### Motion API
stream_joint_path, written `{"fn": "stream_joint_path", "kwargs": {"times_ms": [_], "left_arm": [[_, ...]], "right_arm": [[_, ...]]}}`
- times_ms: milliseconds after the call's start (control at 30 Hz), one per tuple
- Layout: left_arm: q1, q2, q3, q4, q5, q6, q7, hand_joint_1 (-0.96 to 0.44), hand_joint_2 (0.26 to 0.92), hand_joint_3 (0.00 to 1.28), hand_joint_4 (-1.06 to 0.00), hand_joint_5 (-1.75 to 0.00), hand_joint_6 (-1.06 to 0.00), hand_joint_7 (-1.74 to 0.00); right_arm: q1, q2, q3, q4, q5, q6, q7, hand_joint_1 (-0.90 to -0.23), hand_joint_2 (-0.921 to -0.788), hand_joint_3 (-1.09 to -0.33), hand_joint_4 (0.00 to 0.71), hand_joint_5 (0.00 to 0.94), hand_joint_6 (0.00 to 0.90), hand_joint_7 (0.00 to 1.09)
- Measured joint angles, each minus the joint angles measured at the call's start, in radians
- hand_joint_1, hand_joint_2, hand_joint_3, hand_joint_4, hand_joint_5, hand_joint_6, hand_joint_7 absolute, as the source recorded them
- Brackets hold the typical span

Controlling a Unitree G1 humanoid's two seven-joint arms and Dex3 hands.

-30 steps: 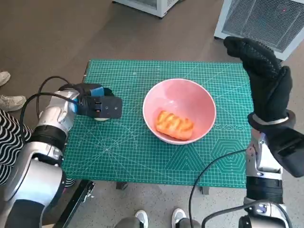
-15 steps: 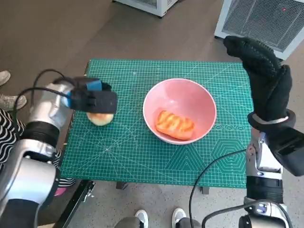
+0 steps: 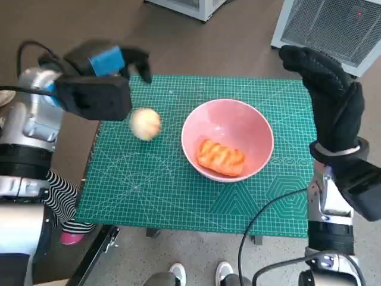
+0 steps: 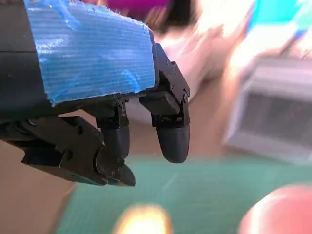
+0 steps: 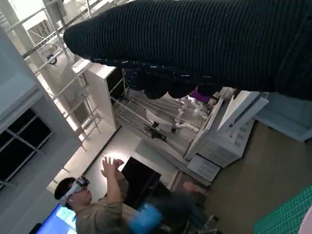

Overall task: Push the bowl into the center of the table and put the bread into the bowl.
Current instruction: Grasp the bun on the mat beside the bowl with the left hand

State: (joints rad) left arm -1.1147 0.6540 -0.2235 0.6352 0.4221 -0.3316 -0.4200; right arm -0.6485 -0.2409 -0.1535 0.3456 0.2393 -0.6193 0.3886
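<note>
A pink bowl [image 3: 250,116] stands near the middle of the green mat [image 3: 149,190], with an orange-brown grilled bread roll [image 3: 220,157] lying inside it. A pale round bun [image 3: 144,124], blurred, shows left of the bowl; whether it touches the mat I cannot tell. My left hand [image 3: 104,77] is raised above the mat's far left corner, apart from the bun, holding nothing. In the left wrist view its fingers [image 4: 170,141] hang free over the blurred bun [image 4: 141,222] and the bowl [image 4: 285,209]. My right hand [image 3: 330,95] is lifted at the mat's right edge, glove [image 5: 195,44] spread and empty.
White grilled cabinets [image 3: 333,27] stand beyond the table's far right, another unit [image 3: 190,6] at the far edge. A person's striped clothing [image 3: 59,202] is at the left and shoes [image 3: 178,274] at the near edge. A person [image 5: 92,204] with raised arms shows in the right wrist view.
My left hand has lifted off the bun at the mat's left side and risen toward the far left. The bun has shifted toward the bowl. My right hand stayed still.
</note>
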Motion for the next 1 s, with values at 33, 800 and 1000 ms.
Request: {"fn": "stream_joint_path", "kwargs": {"times_ms": [33, 800, 1000], "left_arm": [[0.009, -0.001, 0.011, -0.036, -0.012, -0.005, 0.003, 0.0, 0.919, 0.02, -0.74, -1.07, -0.69, -1.15], [0.054, -0.173, -0.014, -0.277, -0.072, -0.003, -0.032, 0.0, 0.91, 0.02, -0.81, -1.06, -0.67, -1.1], [0.054, -0.203, -0.049, -0.215, -0.063, -0.008, -0.052, 0.0, 0.915, 0.01, -0.8, -1.06, -0.66, -1.1]], "right_arm": [[0.0, 0.0, 0.0, 0.0, 0.0, 0.0, 0.0, -0.686, -0.921, -0.738, 0.151, 0.003, -0.001, 0.53], [0.005, 0.001, -0.003, -0.005, 0.001, 0.0, 0.001, -0.696, -0.921, -0.736, 0.153, 0.004, -0.001, 0.53], [0.016, 0.003, -0.004, -0.022, 0.001, 0.0, 0.0, -0.694, -0.921, -0.736, 0.153, 0.003, -0.001, 0.53]]}}
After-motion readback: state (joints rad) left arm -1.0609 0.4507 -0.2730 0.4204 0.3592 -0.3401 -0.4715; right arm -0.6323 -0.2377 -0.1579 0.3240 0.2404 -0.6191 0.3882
